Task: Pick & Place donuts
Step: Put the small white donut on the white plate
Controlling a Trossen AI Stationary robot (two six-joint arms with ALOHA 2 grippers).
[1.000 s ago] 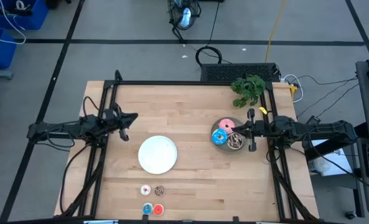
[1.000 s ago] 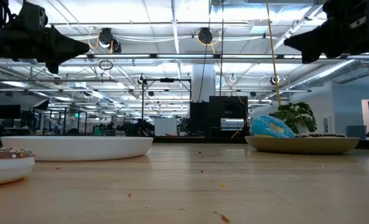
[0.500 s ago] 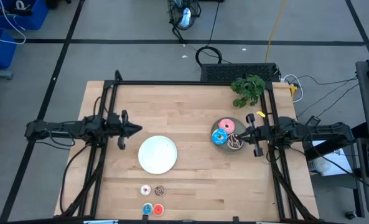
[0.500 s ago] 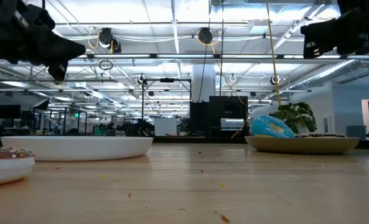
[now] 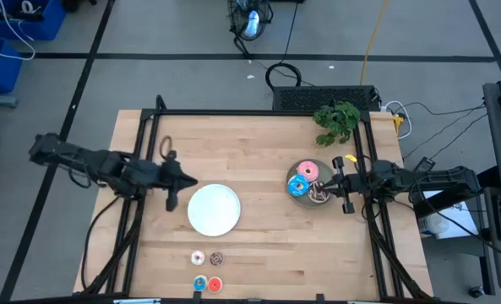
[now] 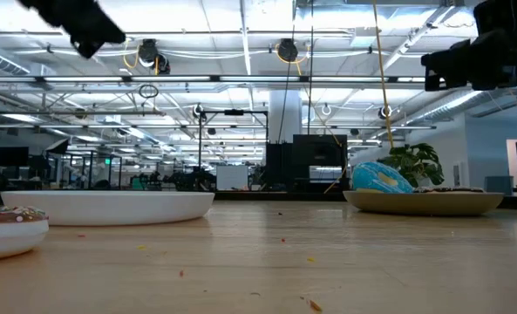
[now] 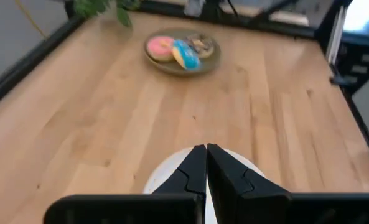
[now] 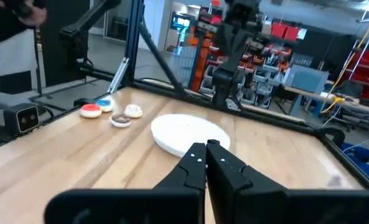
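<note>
Grey plate (image 5: 298, 196) with three donuts (image 5: 299, 186), four tiny donuts (image 5: 207, 271)

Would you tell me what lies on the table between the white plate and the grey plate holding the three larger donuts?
Only bare wood, as the high view shows: nothing sits between the white plate and the grey plate with the donuts.

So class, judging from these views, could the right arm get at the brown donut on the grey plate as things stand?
Probably yes. The right gripper, fingers shut, hovers well above the level of the grey plate and the brown donut, with nothing between them. It would have to open first.
</note>
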